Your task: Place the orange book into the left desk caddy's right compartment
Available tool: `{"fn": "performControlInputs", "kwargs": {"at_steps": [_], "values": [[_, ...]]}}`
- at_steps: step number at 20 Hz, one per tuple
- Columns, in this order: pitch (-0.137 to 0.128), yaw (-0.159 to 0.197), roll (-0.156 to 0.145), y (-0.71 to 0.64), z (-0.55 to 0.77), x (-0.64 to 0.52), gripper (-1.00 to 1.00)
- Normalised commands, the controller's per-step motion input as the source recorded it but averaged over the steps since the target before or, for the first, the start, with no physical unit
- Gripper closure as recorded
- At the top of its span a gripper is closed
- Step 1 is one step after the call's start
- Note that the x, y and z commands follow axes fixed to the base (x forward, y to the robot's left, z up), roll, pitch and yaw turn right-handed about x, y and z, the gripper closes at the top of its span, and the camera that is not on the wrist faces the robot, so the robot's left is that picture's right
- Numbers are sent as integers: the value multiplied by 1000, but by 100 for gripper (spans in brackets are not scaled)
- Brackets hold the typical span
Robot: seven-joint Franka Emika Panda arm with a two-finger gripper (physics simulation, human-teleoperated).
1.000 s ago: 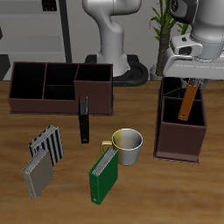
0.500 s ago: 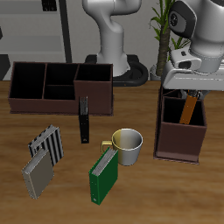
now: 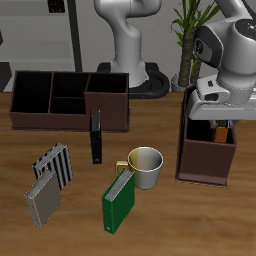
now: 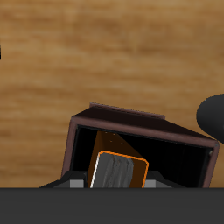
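Down goes the gripper [image 3: 219, 113] toward the left desk caddy [image 3: 206, 150], sinking the orange book [image 3: 219, 131] deeper into the right compartment [image 3: 207, 156], now mostly hidden

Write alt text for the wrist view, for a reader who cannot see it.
The orange book, pale page edges facing the camera, stands inside the tall-walled right compartment of the left desk caddy, directly beneath the gripper. Wooden table surrounds the caddy.

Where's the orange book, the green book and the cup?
orange book [image 3: 219, 131], exterior view, visible orange cover inside the left desk caddy [image 3: 205, 168].
green book [image 3: 119, 203], exterior view, middle of its front cover.
cup [image 3: 147, 167], exterior view, its outer side wall.
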Motion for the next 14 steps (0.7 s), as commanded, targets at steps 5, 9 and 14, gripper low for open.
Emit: {"fn": "performControlInputs", "kwargs": {"at_steps": [5,9,14], "values": [[50,-27,36,123,-266,-74,-100],[22,-31,27,-69,-84,-104,-100],[-12,17,40,-91,6,-186,-100]]}}
